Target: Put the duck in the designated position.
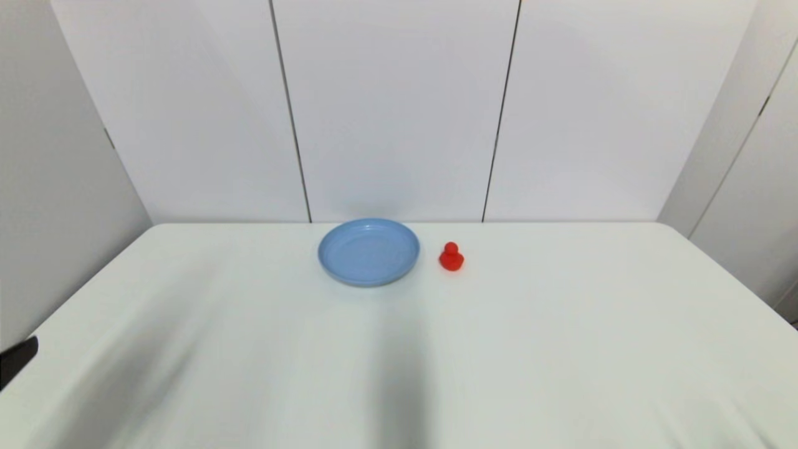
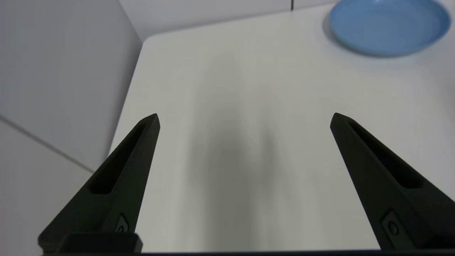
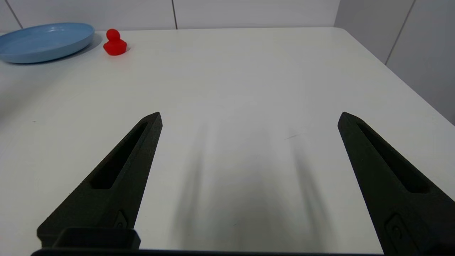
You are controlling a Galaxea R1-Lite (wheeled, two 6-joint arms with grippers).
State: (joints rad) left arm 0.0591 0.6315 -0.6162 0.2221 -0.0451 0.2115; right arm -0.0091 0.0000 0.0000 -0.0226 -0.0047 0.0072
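A small red duck (image 1: pixel 451 257) stands upright on the white table, just right of a blue plate (image 1: pixel 368 251) near the far edge. The right wrist view shows the duck (image 3: pixel 114 43) beside the plate (image 3: pixel 44 42), far ahead of my right gripper (image 3: pixel 249 117), which is open and holds nothing. My left gripper (image 2: pixel 244 118) is open too, over the table's near left part, with the plate (image 2: pixel 389 26) far off. In the head view only a black tip of the left arm (image 1: pixel 17 360) shows at the left edge; the right arm is out of that view.
The white table (image 1: pixel 561 349) has rounded far corners and ends close to grey wall panels behind the plate. Its left edge (image 2: pixel 129 92) runs near my left gripper. Its right edge (image 3: pixel 398 74) drops off toward side wall panels.
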